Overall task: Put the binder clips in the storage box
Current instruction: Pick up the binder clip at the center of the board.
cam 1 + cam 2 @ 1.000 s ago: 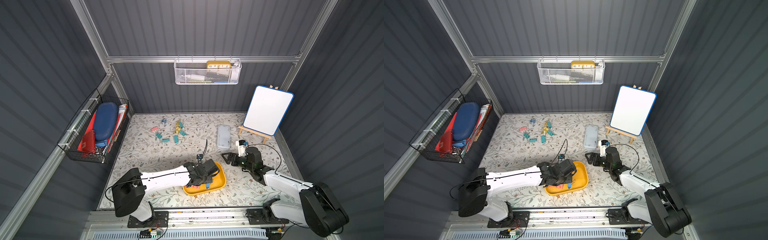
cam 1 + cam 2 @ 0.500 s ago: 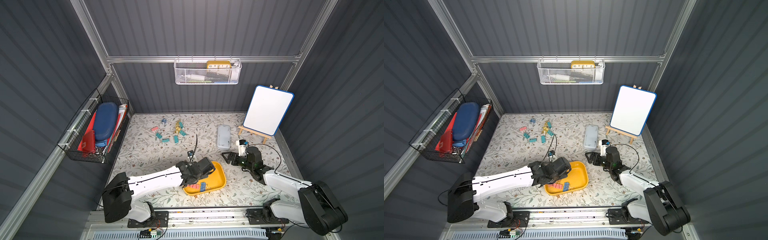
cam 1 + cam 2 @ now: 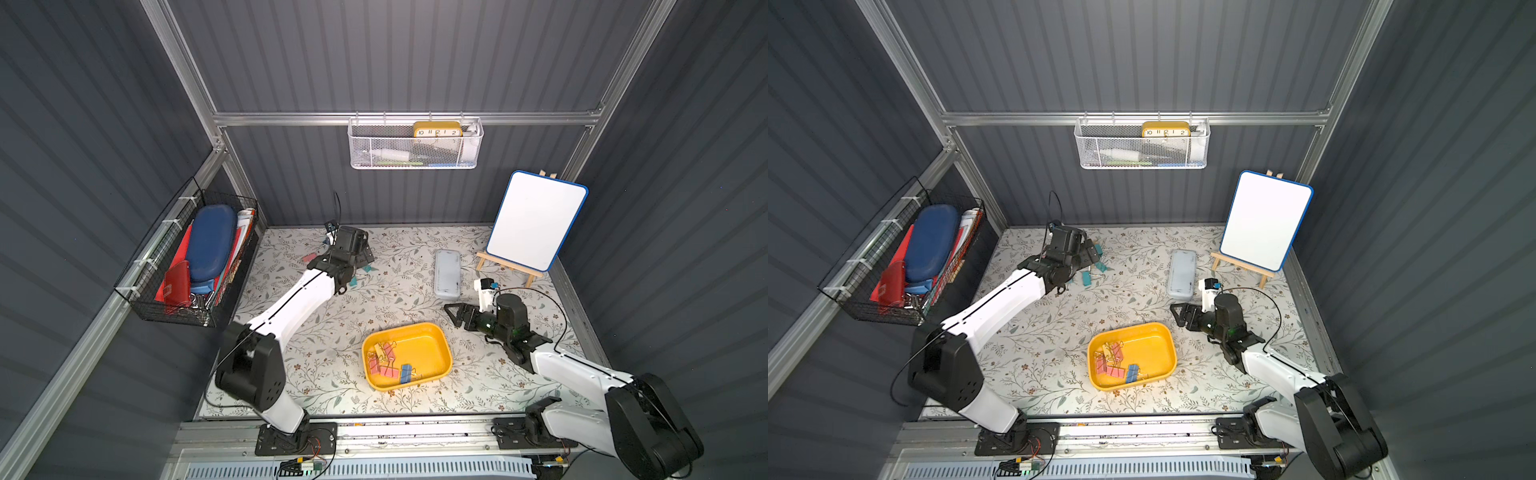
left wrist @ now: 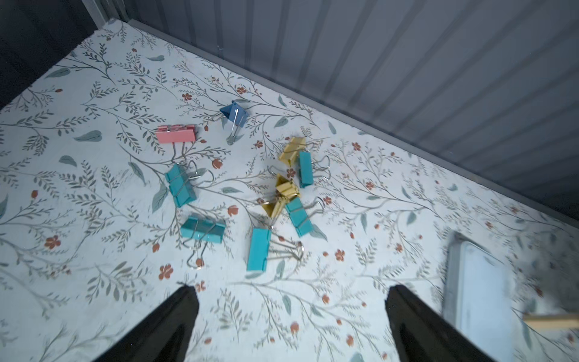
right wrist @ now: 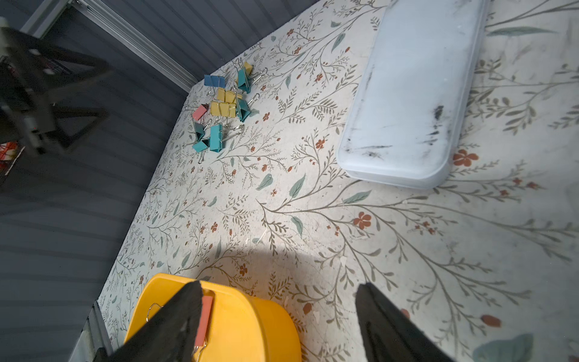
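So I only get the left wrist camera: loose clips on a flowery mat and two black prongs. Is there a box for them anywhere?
Observer: Yes, a yellow box lies behind your camera, out of its sight.
Visitor: Is anything in it?
Observer: Several clips, pink, yellow and one blue, lie bunched at one end.
Visitor: And is there a second arm?
Observer: Yes. The right gripper hangs open close beside the box, holding nothing.
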Motion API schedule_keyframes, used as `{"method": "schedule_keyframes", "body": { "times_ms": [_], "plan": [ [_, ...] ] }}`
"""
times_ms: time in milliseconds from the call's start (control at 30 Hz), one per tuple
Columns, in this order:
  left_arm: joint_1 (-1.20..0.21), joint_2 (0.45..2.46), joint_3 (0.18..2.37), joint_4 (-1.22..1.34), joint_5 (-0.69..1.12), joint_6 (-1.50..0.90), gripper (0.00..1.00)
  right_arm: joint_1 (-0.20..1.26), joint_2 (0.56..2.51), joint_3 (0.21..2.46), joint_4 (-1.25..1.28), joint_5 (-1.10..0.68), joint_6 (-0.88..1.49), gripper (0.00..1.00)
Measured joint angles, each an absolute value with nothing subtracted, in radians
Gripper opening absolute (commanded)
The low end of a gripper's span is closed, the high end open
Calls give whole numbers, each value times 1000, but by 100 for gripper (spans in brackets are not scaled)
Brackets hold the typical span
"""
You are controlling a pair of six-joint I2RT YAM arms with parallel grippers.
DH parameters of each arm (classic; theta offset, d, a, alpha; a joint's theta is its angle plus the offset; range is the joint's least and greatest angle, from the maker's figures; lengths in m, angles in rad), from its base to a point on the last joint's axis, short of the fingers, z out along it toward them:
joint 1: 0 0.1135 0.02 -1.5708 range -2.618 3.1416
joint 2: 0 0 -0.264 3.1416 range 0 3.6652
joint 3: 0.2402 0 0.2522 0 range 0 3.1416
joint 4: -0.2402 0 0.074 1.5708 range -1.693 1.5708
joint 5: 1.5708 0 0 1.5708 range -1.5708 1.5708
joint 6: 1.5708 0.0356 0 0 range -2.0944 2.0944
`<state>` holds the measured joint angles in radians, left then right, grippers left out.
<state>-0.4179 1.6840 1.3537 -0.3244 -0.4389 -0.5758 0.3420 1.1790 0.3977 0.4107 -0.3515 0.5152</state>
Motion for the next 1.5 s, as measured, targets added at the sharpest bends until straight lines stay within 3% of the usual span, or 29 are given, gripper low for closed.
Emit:
{"method": "schedule_keyframes", "body": {
  "times_ms": [267, 533, 700, 867, 1033, 1267, 1433, 1500],
  "plan": [
    [-308, 1949, 1397, -275, -304, -471, 91, 342, 1163, 398, 394, -354, 515, 82],
    [-294, 2012, 1441, -248, -239, -442, 56, 342, 1163, 398, 392, -355, 513, 82],
    [-294, 2037, 1444, -236, -224, -448, 48, 342, 1165, 398, 393, -355, 512, 82],
    [-294, 2064, 1439, -220, -191, -451, 46, 342, 1168, 398, 393, -355, 512, 82],
    [-294, 2095, 1437, -216, -187, -463, 35, 342, 1173, 398, 393, -355, 512, 82],
    [-294, 2109, 1433, -212, -189, -463, 33, 342, 1173, 398, 394, -355, 512, 81],
    [-294, 2109, 1404, -177, -191, -461, 48, 342, 1173, 398, 394, -355, 512, 81],
    [-294, 2107, 1401, -165, -191, -465, 40, 342, 1173, 398, 394, -355, 512, 81]
  ]
}}
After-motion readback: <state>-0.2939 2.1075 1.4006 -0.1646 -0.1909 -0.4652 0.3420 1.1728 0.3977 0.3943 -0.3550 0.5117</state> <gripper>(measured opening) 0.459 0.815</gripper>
